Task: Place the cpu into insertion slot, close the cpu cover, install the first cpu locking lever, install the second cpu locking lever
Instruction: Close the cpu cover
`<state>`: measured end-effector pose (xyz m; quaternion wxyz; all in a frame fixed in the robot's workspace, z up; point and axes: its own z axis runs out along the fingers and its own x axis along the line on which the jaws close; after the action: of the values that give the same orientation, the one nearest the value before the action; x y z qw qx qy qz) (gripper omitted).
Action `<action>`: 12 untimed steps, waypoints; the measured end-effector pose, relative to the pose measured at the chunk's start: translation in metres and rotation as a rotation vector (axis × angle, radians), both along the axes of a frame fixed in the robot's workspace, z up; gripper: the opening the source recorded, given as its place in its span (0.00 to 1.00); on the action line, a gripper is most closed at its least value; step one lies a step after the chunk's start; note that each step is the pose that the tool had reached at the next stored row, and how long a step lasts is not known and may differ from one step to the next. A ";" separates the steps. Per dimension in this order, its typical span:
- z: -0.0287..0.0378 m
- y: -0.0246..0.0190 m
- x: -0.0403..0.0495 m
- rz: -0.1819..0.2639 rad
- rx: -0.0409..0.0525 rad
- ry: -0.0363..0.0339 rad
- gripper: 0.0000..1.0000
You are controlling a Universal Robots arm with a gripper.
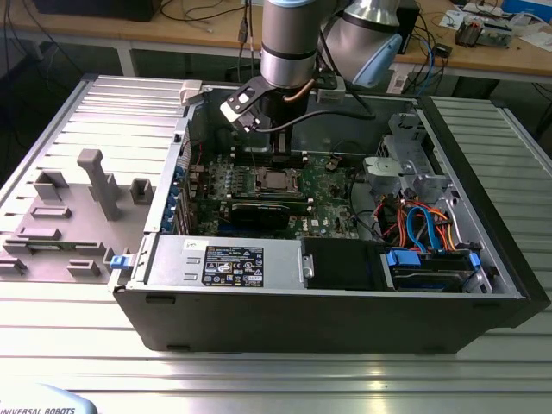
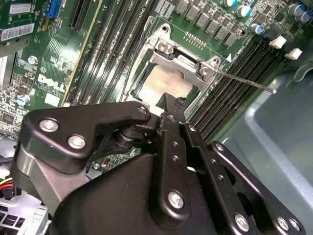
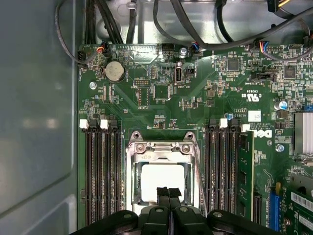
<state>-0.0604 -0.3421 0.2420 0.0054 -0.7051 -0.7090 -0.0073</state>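
Exterior and wrist views of a processor installation: a black open-sided metal computer case [image 1: 302, 323] is laid on a slatted silver metal table [image 1: 259, 379], with a grey plastic fixture plate [image 1: 52, 233] beside it at the exterior view's left; the grey cylindrical robot arm [image 1: 289, 43] is lowered into the case, and its black gripper [image 1: 278, 155] is held just above the green circuit motherboard [image 3: 195, 103]. In both wrist views the small flat square silver-grey cpu [image 3: 161, 178] [image 2: 164, 85] is seen seated in the square silver-rimmed insertion slot [image 3: 130, 176], between two banks of long narrow black memory slots [image 3: 100, 176]; the thin square silver cpu cover [image 3: 159, 155], a frame plate with a cut-out centre, is laid flat over the chip, whose top is exposed through the cut-out. The gripper [image 3: 169, 192] [image 2: 168, 105] is closed, its two fingertips pressed together with nothing gripped between them, and is placed over the edge of the cpu; whether contact is made cannot be told. In the second wrist view a thin silver wire locking lever [image 2: 244, 81] is seen standing out unlatched from a corner of the cover, across the memory slots. A round silver coin battery [image 3: 114, 71] and looped black cables [image 3: 166, 24] are shown at the board's far edge.
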 end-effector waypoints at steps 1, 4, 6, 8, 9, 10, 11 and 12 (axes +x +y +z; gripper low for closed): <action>0.0000 0.0000 0.0000 0.000 0.0001 0.0000 0.11; 0.0000 0.0000 -0.0001 0.000 0.0001 0.0000 0.11; -0.0001 0.0000 -0.0001 0.000 0.0001 0.0000 0.11; -0.0001 0.0000 -0.0002 0.000 0.0000 0.0000 0.11; -0.0001 0.0000 -0.0002 0.000 0.0001 0.0000 0.11; -0.0001 0.0000 -0.0002 0.000 0.0000 0.0000 0.11; -0.0001 0.0000 -0.0003 0.000 0.0000 0.0000 0.11; -0.0002 0.0000 -0.0004 0.000 0.0001 0.0000 0.11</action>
<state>-0.0609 -0.3421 0.2418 0.0054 -0.7052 -0.7090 -0.0074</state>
